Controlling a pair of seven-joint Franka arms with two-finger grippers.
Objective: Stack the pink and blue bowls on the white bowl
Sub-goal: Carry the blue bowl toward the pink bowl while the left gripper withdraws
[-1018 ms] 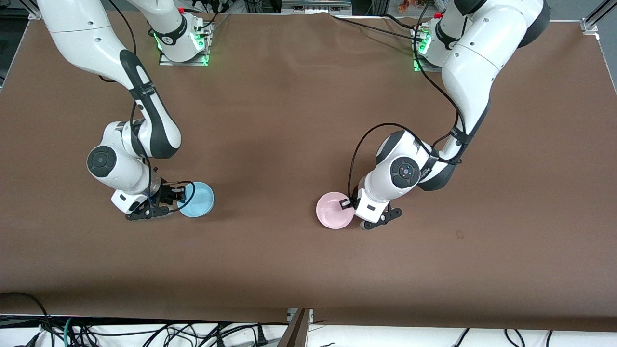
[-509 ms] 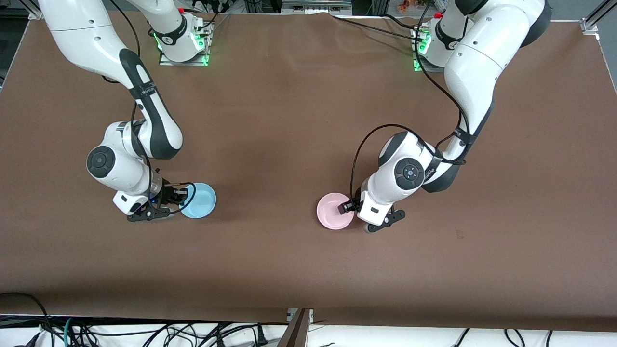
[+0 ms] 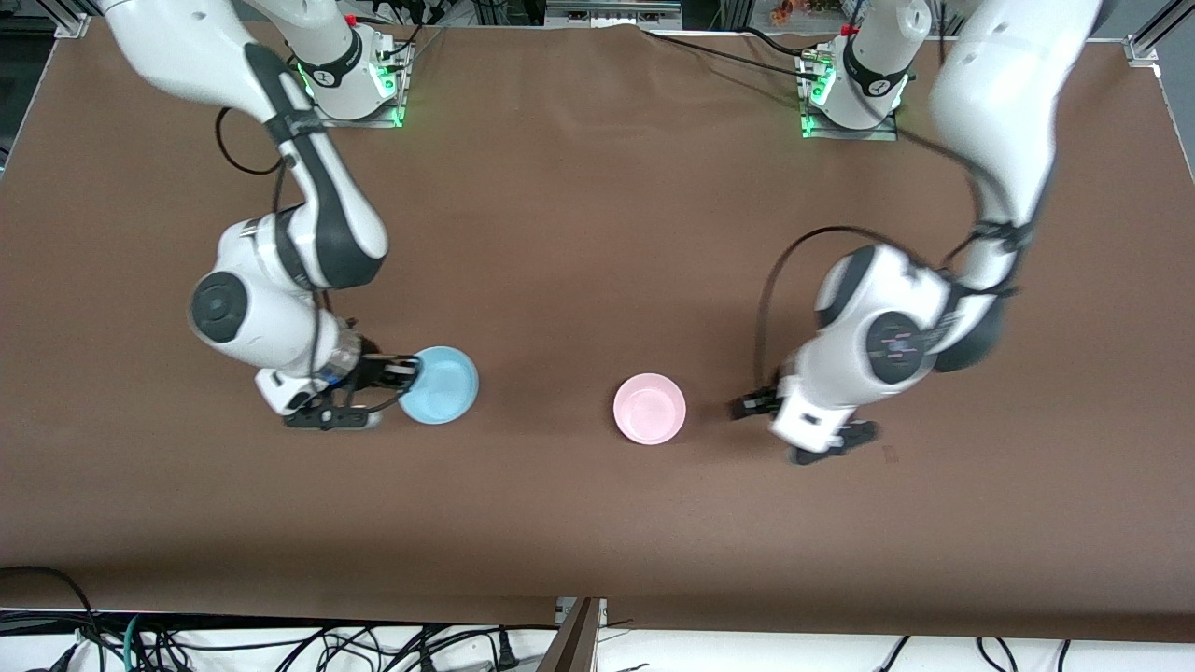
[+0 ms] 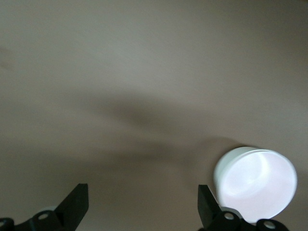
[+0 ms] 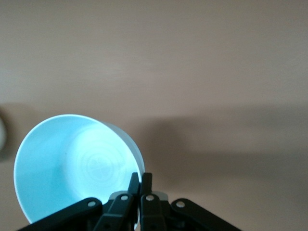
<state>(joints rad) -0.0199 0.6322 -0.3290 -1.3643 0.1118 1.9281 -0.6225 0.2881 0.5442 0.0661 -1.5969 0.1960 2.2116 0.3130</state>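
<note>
On my front view the right gripper [image 3: 403,371] has its jaws clamped on the rim of the blue bowl [image 3: 441,385], on the side of the bowl toward the right arm's end of the worktop [image 3: 579,233]. My right wrist view confirms it: the fingertips [image 5: 140,185] are pinched together on the blue bowl's [image 5: 72,166] wall, and the bowl hangs tilted, its opening turned toward the camera. It looks lifted clear of the brown surface, though I cannot be sure how high it is.

The pink bowl [image 3: 650,408] sits upright on the worktop near the middle, with nothing touching it. The blue bowl is well apart from it, toward the right arm's end.

The left gripper [image 3: 754,405] is beside the pink bowl, toward the left arm's end, and clear of it. Its jaws are wide apart with nothing between them; in my left wrist view the two fingers [image 4: 72,207] stand spread at the picture's edge, over bare worktop. That same view shows a pale bowl [image 4: 256,183] just beside one finger; it reads almost white there, washed out by glare, so I take it for the pink one.

I cannot find a white bowl in any of my views.
</note>
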